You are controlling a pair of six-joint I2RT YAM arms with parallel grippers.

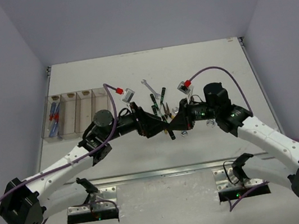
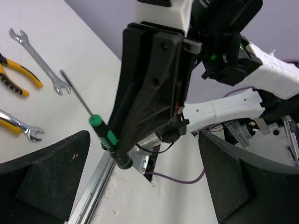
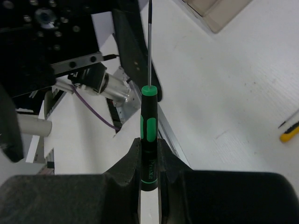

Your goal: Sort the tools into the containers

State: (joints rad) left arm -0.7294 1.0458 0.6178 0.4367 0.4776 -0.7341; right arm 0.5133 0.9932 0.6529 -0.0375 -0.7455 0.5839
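Green-and-black screwdriver [image 3: 148, 140] is clamped by its handle in the closed right gripper [image 3: 148, 161], shaft pointing toward the back of the table, across the front of the wide-open, empty left gripper [image 2: 145, 158] facing it

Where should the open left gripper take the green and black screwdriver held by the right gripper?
Grip the screwdriver on the free handle just below its green collar: the right gripper clamps only the butt end, and the bare shaft is thin and may slip. The left gripper, wide open, should probably come from the side, across the handle, one finger on each side.
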